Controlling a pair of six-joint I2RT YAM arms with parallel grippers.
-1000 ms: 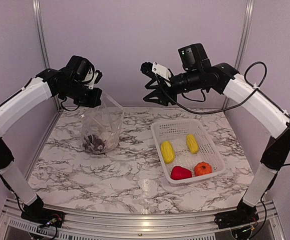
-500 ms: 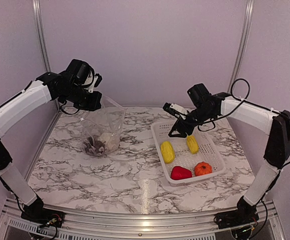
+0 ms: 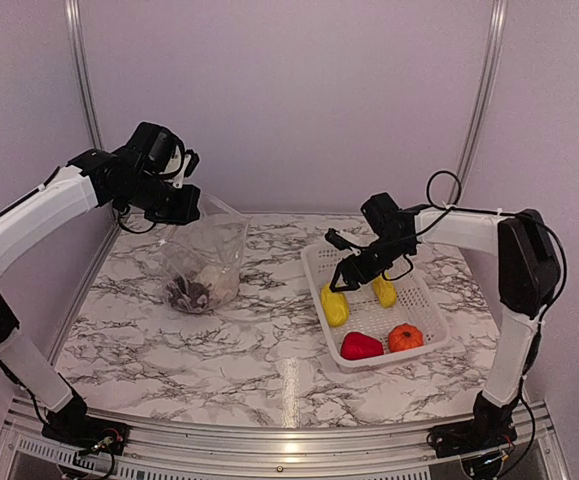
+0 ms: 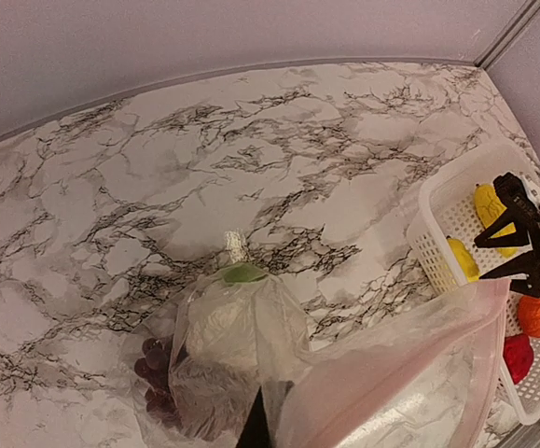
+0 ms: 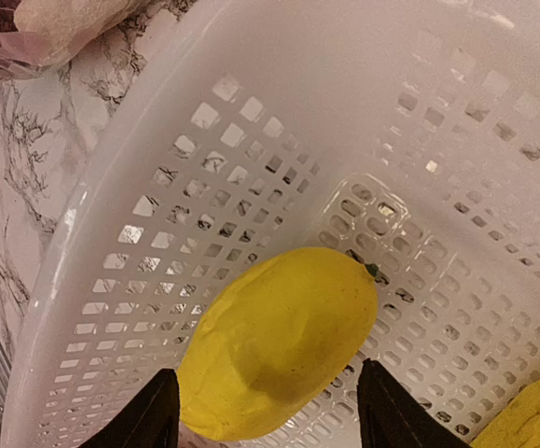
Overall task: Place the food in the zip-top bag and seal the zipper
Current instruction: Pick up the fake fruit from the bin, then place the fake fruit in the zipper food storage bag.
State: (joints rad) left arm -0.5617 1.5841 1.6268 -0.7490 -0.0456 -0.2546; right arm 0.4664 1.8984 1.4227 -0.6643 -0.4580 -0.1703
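The clear zip-top bag (image 3: 207,262) hangs from my left gripper (image 3: 184,205), which is shut on its upper edge. The bag's bottom rests on the table. Inside lie the white cauliflower (image 4: 228,322) and the dark purple grapes (image 4: 153,359). The bag's mouth edge with the zipper (image 4: 391,364) stands open. My right gripper (image 3: 344,275) is open, low in the white basket (image 3: 314,262), its fingers (image 5: 148,411) either side of a yellow piece (image 5: 279,341). A second yellow piece (image 3: 383,288), the red pepper (image 3: 360,346) and the orange fruit (image 3: 405,337) lie in the basket.
The basket sits at the right of the marble table (image 3: 269,350), its rim close round my right fingers. Metal frame posts (image 3: 81,90) and purple walls stand at the back and sides.
My right arm has come down from high at the back into the basket, over the left yellow piece. My left arm has barely moved and still holds the bag.
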